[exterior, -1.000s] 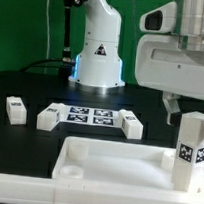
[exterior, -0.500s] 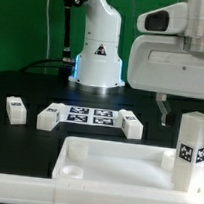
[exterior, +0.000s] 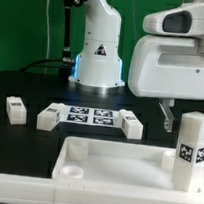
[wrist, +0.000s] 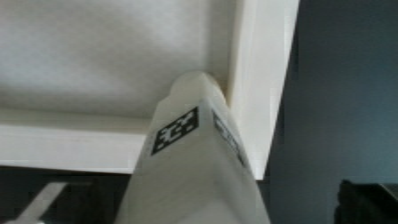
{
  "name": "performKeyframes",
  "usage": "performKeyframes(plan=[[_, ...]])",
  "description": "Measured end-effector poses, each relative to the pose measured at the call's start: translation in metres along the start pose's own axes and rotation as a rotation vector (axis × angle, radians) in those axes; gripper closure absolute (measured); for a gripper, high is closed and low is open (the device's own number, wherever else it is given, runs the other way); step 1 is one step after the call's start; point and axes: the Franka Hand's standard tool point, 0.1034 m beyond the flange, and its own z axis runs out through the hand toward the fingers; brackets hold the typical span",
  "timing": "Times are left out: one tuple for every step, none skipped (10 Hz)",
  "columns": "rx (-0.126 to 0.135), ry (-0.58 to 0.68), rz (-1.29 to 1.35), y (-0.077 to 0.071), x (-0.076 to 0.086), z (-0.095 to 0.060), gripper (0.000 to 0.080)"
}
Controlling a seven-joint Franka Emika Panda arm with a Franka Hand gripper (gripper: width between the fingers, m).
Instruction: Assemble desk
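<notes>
The white rimmed tabletop [exterior: 116,151] lies in the foreground, with a round corner socket [exterior: 72,173] showing. One white tagged leg [exterior: 193,148] stands upright at its corner on the exterior view's right. My gripper [exterior: 184,117] hangs just above and around that leg, with one grey finger [exterior: 167,118] showing beside it. In the wrist view the leg [wrist: 187,150] rises from the tabletop corner [wrist: 258,80] between my gripper's [wrist: 199,205] fingers. The jaws stand wide apart, clear of the leg on both sides. Three more legs [exterior: 16,109] [exterior: 49,115] [exterior: 131,123] lie on the black table.
The marker board [exterior: 89,115] lies flat between two of the loose legs. The robot's white base [exterior: 100,50] stands behind it. Dark stands and cables are at the back.
My hand has shifted slightly over the upright leg. The leg, the tabletop and the loose legs have not moved.
</notes>
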Motion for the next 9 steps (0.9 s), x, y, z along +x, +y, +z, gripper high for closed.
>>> performKeyframes(plan=[[-0.002, 0.001, -0.057, -0.0004, 0.0001, -0.0003, 0.0151], [-0.002, 0.001, -0.091, -0.0007, 0.0003, -0.0008, 0.0151], [-0.006, 0.001, -0.208, 0.0011, 0.0004, -0.0009, 0.0151], [-0.006, 0.000, -0.259, 0.0024, 0.0004, -0.0009, 0.0151], [-0.009, 0.000, -0.318, 0.0036, 0.0003, -0.0008, 0.0162], [-0.008, -0.001, -0.353, 0.0039, 0.0002, -0.0005, 0.0162], [-0.008, -0.001, -0.342, 0.0038, 0.0002, -0.0005, 0.0340], [-0.008, -0.001, -0.342, 0.0039, 0.0002, -0.0004, 0.0517], [-0.008, -0.001, -0.341, 0.0039, 0.0002, -0.0004, 0.0511]])
